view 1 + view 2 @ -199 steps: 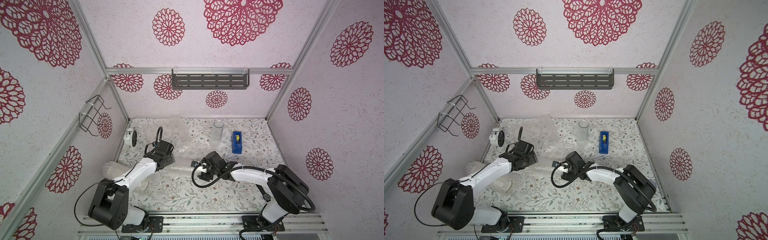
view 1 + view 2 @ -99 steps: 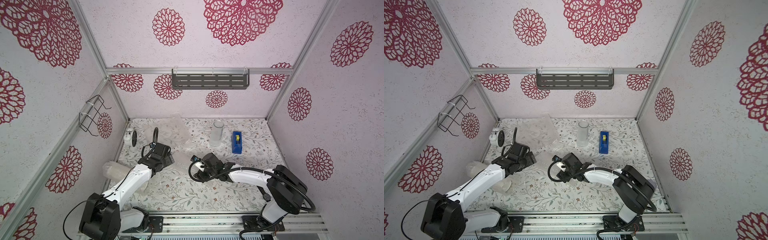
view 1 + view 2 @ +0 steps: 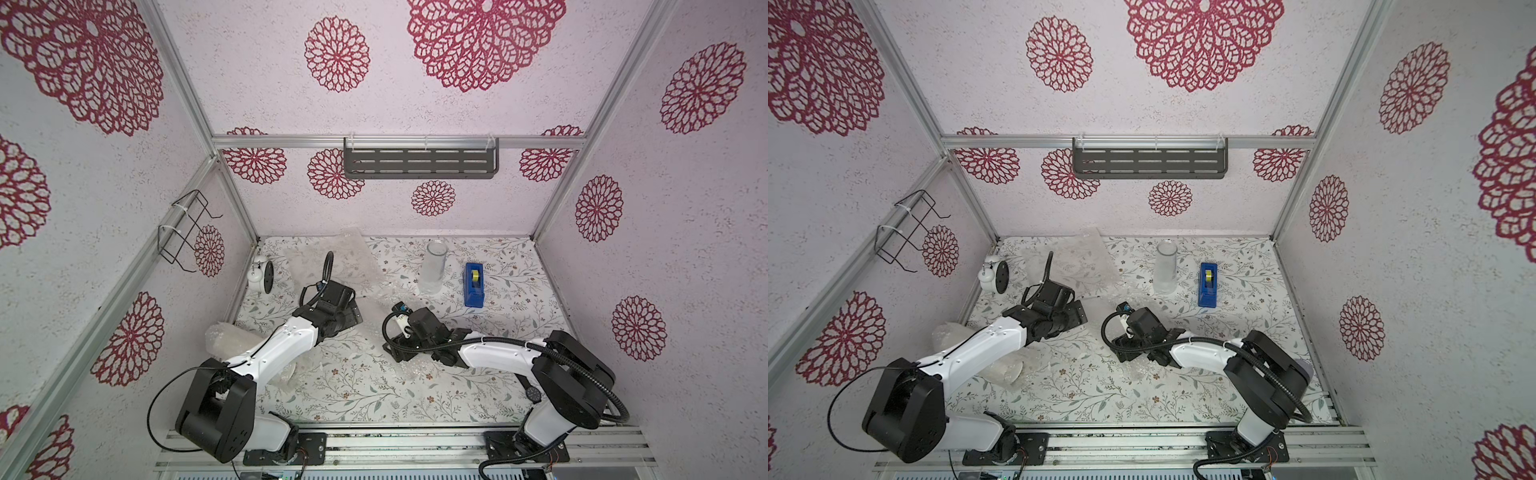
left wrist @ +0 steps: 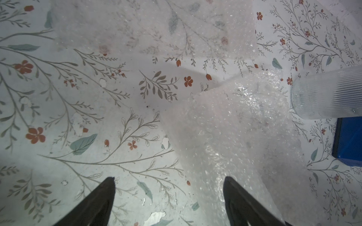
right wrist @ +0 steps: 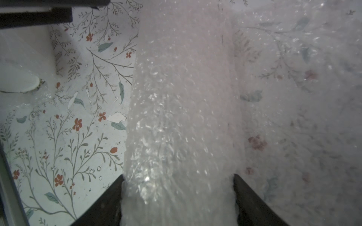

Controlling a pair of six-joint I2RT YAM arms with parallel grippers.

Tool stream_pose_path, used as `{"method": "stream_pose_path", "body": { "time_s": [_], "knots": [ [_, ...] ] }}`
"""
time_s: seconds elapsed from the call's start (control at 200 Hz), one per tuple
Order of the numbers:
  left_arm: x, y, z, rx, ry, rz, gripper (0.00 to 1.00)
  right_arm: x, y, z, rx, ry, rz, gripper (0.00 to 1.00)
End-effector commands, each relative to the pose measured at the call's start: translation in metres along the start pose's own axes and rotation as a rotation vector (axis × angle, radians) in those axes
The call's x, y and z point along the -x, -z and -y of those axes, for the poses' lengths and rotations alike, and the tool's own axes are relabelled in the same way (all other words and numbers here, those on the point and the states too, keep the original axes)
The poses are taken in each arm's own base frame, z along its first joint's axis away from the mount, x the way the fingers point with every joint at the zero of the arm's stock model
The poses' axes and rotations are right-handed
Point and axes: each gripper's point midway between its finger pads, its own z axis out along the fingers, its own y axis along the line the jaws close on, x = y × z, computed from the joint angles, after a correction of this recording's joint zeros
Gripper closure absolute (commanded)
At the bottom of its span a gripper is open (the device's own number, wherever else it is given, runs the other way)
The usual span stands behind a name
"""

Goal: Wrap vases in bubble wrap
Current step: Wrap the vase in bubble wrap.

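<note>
Two wrapped bundles and one bare vase are what I see on the floral table (image 3: 353,399). Nearest me, on the left, the white ceramic vase (image 3: 1005,370) lies on its side inside bubble wrap, half hidden under the left arm (image 3: 274,353).

In the middle lies a bubble-wrap roll (image 5: 176,97); I cannot tell what is inside it. The right gripper (image 5: 178,175) straddles it, and its fingers (image 5: 109,203) stand far apart yet touch both flanks of the roll, so I read that as a grip. The left gripper (image 4: 168,178) hangs just beside the roll's other end. Its fingers are spread wide with table and some bubble wrap between them, and one finger (image 4: 244,201) sits at the roll's edge.

Further back, the ribbed glass vase (image 3: 433,266) stands upright and unwrapped, just beside the blue tape dispenser (image 3: 473,286). A flat bubble-wrap sheet (image 3: 328,257) lies against the back, toward the left. A small white alarm clock (image 3: 259,274) sits in the far left corner.

Against the earlier frames, little has shifted. Both grippers are about where they were a second ago. The left arm's shoulder, which had dipped toward the near rail half a second ago, is back up. The glass vase, the dispenser, the flat sheet and the clock have not moved.
</note>
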Motion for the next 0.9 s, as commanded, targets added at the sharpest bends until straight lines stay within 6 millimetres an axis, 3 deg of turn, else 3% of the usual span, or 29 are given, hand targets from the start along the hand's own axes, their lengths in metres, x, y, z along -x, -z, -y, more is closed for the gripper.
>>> {"method": "stream_pose_path", "body": {
  "time_s": [0.0, 0.28, 0.68, 0.896],
  "knots": [
    [0.010, -0.003, 0.015, -0.031, -0.006, 0.020, 0.11, -0.059, -0.011, 0.000, 0.036, -0.187, -0.170, 0.27],
    [0.013, -0.018, 0.023, -0.006, -0.048, -0.009, 0.10, -0.061, -0.021, 0.001, 0.062, -0.325, -0.118, 0.27],
    [0.003, -0.044, 0.033, -0.016, -0.060, -0.072, 0.12, -0.059, -0.026, -0.001, 0.107, -0.407, -0.077, 0.29],
    [-0.005, -0.057, 0.033, -0.003, -0.068, -0.109, 0.13, -0.066, -0.027, 0.008, 0.068, -0.428, -0.085, 0.30]
  ]
}}
